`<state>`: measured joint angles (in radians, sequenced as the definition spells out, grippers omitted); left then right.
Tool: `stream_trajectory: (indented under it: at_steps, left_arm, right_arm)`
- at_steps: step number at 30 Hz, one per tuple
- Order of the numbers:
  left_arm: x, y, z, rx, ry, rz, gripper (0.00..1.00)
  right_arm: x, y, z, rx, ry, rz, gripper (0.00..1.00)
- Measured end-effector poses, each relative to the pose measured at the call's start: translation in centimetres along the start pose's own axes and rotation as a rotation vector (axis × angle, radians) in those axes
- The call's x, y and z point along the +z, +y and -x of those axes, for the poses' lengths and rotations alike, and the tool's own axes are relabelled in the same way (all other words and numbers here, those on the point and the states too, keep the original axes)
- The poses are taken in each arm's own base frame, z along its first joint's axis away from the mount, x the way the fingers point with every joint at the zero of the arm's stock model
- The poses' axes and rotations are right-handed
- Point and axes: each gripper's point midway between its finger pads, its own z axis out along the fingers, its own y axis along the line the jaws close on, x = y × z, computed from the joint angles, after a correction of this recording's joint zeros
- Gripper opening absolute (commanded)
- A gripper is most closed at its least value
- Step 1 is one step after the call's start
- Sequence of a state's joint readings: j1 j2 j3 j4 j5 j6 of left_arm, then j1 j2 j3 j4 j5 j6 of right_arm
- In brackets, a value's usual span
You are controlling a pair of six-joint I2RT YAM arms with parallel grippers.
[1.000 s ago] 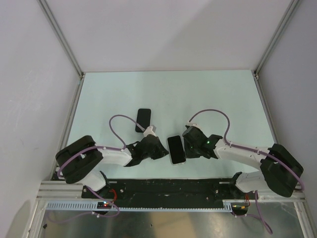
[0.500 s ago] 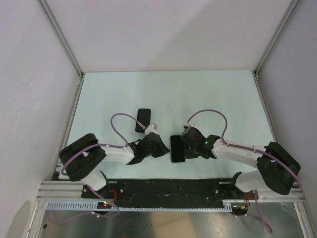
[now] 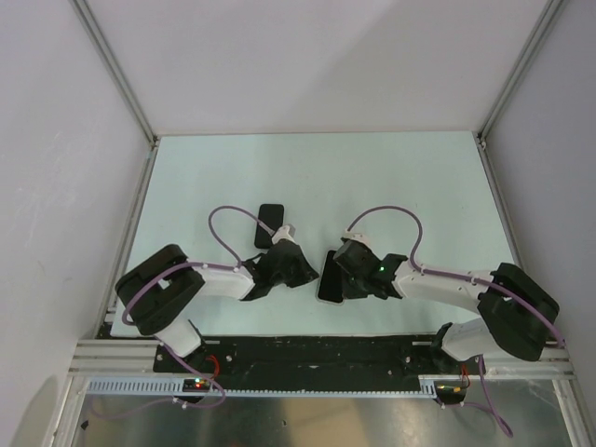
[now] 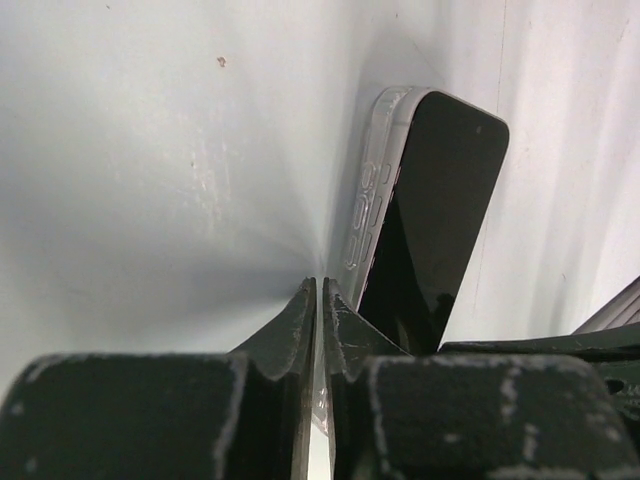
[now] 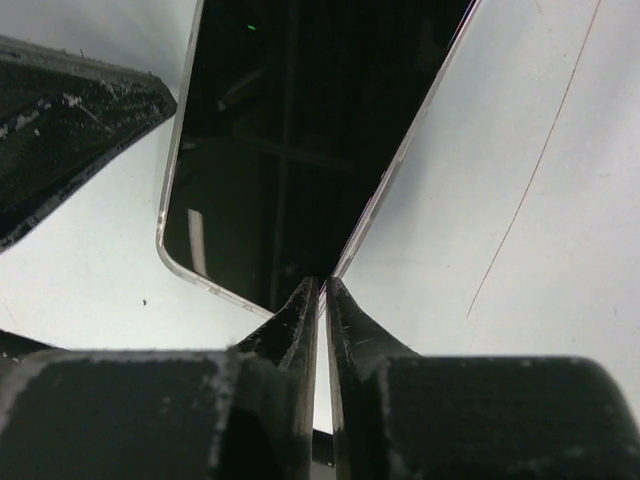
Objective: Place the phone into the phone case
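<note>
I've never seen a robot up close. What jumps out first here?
The left tool and right tool meet from either side at a dark phone near the table's front edge. Both are pinched shut, the right one just beside the phone's edge, which a clear shell rims. Farther back, a second dark slab lies flat alone.

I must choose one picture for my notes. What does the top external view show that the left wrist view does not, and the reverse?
Only top external: the whole right arm, meeting the phone from the opposite side, and a second dark flat item on the table. Only left wrist: the translucent case rim along the phone's edge, with moulded button bumps. Both: the phone and the left end effector, closed, close beside it.
</note>
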<state>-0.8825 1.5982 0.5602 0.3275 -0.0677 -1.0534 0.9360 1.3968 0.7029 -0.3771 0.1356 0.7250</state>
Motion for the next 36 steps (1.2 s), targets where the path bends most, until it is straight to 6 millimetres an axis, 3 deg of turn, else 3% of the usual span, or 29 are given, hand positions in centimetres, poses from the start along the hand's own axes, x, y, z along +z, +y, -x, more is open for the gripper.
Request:
stream_trajectory:
  at_steps: [5, 7, 10, 14, 18, 25, 32, 36]
  left_arm:
    - [-0.7, 0.2, 1.2, 0.004, -0.014, 0.003, 0.12]
    - [-1.6, -0.1, 1.9, 0.005, -0.034, -0.011, 0.12]
    - [-3.2, -0.6, 2.1, 0.011, -0.060, -0.038, 0.11]
    - [-4.4, -0.7, -0.5, 0.035, -0.026, -0.045, 0.09]
    - [-5.0, -0.1, -4.3, 0.056, 0.041, -0.027, 0.08]
    - [-5.4, -0.1, -6.9, 0.059, 0.084, -0.016, 0.08]
    - [-4.5, 0.1, -7.1, 0.047, 0.087, 0.011, 0.08]
    - [-4.1, -0.1, -7.0, 0.043, 0.084, 0.009, 0.08]
  right_arm:
    - [-1.4, 0.1, 0.7, 0.011, -0.027, 0.021, 0.27]
    - [-2.6, 0.1, 2.3, 0.032, -0.078, 0.040, 0.29]
    - [-4.3, -0.5, 6.8, 0.089, -0.192, 0.053, 0.29]
    - [-4.5, -2.1, 12.4, 0.149, -0.286, 0.038, 0.27]
    - [-2.0, -3.0, 15.4, 0.153, -0.270, 0.010, 0.26]
    - [2.6, -3.6, 15.8, 0.131, -0.166, -0.019, 0.24]
    - [5.6, -3.9, 14.8, 0.123, -0.083, -0.041, 0.21]
    - [6.3, -4.2, 13.9, 0.120, -0.045, -0.056, 0.19]
